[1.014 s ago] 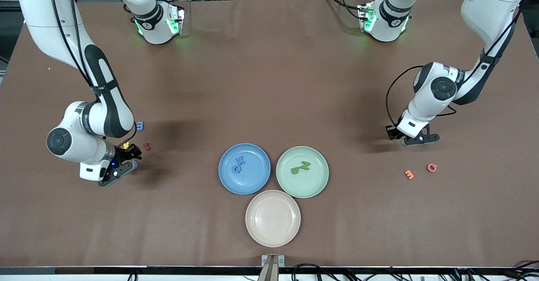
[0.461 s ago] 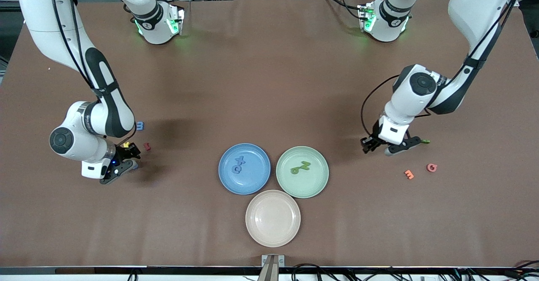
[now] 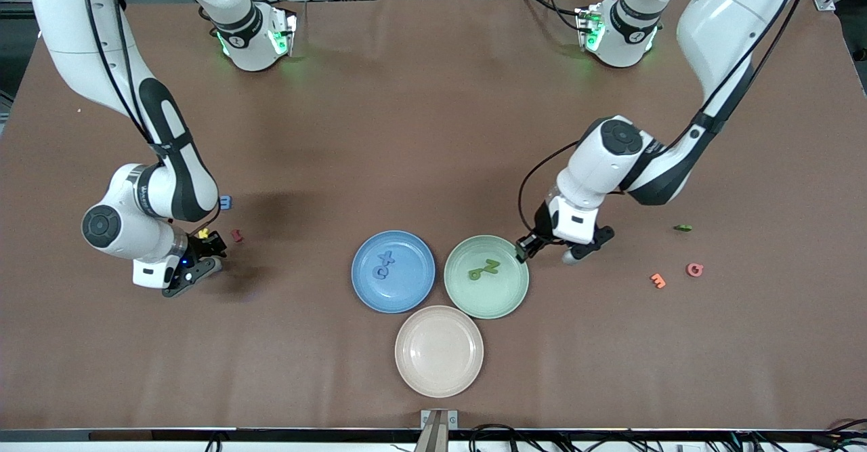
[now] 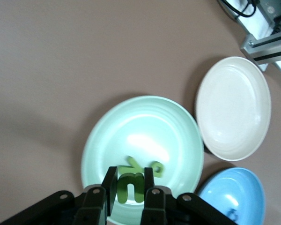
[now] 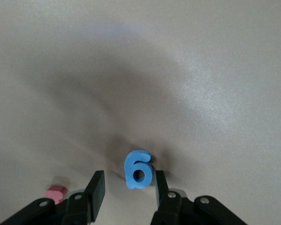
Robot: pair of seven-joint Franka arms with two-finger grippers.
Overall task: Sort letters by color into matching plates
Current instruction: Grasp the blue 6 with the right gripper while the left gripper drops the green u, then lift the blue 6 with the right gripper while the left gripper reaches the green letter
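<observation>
Starting nearest the camera: beige plate (image 3: 439, 350) has nothing in it. Next, green plate (image 3: 513, 294) holds two green letters (image 3: 483, 270), and blue plate (image 3: 413, 293) holds two blue letters (image 3: 383, 265).

Left gripper (image 3: 547, 252) is over the green plate's rim at the left arm's end. In the left wrist view its fingers (image 4: 109, 187) are narrow, clamped on a green letter (image 4: 130, 185) directly above that plate. Step in hand looks like the drop. You need to carry in a bit over the bowl, then open.

Orange letter (image 3: 658, 280) and pink letter (image 3: 694, 270) lie on the counter (image 3: 433, 133) toward the left arm's end, with a green scrap (image 3: 683, 228) farther back.

Right gripper (image 3: 206, 252) is low at the right arm's end, beside a red letter (image 3: 236, 235). Its fingers (image 5: 96, 187) are partway apart, with a blue 6 (image 5: 138, 168) showing between them. No contact visible, so I'd call it a pick being lined up. You then need to close on it and carry it to the blue plate.

Readable: the "6". One blue letter looks like an X, one green like a Z. Arm lettering is too small to read.
</observation>
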